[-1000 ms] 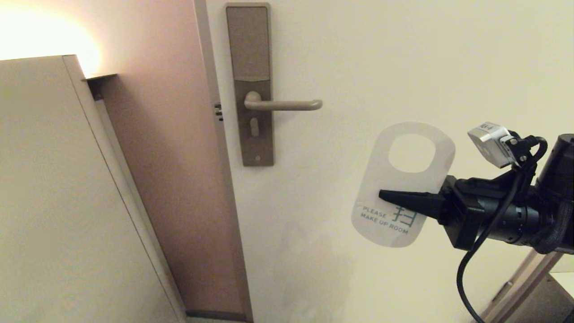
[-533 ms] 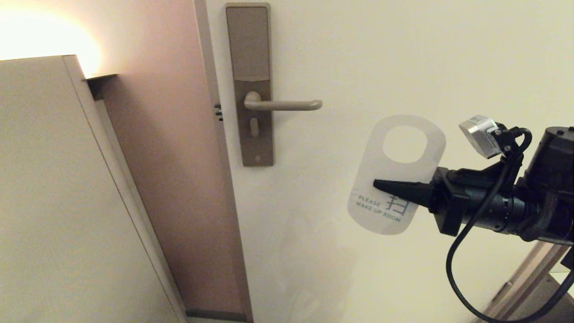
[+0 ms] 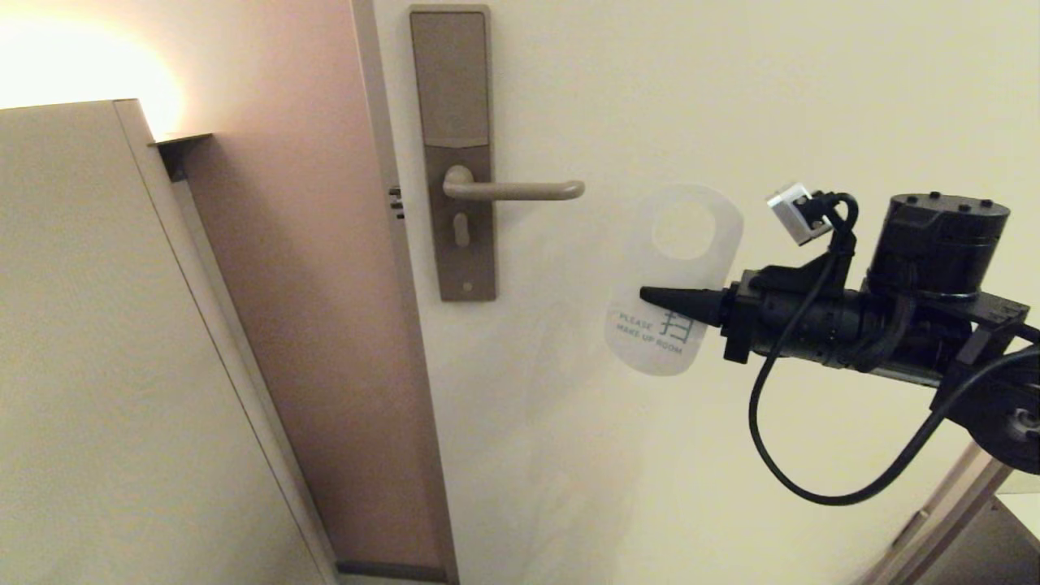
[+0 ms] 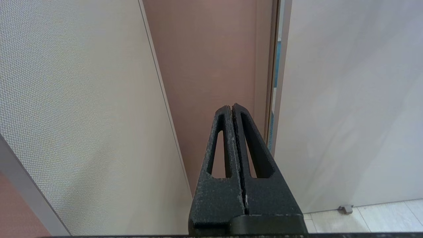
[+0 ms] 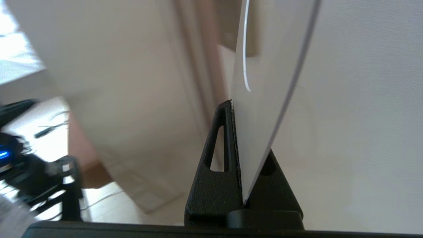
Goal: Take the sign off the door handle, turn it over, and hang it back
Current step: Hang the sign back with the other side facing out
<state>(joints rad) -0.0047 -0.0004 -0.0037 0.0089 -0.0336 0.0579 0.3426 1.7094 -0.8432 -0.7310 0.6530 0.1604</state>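
Observation:
My right gripper (image 3: 650, 295) is shut on the sign (image 3: 642, 351), holding it across its middle in front of the door. The white "PLEASE MAKE UP ROOM" side faces me and the oval hole is at the top. The sign hangs in the air just right of the rounded end of the door handle (image 3: 513, 191), apart from it. In the right wrist view the sign (image 5: 264, 99) stands edge-on between the shut jaws of my right gripper (image 5: 233, 103). My left gripper (image 4: 231, 107) is shut and empty, down by the door's edge.
The handle sits on a tall brown lock plate (image 3: 452, 89) at the cream door's (image 3: 731, 97) left edge. A brown door frame (image 3: 325, 325) and a beige panel (image 3: 97, 366) stand to the left. Tiled floor (image 4: 380, 218) lies below.
My right gripper has carried the sign to the left, closer to the free end of the door handle. The left arm has not moved.

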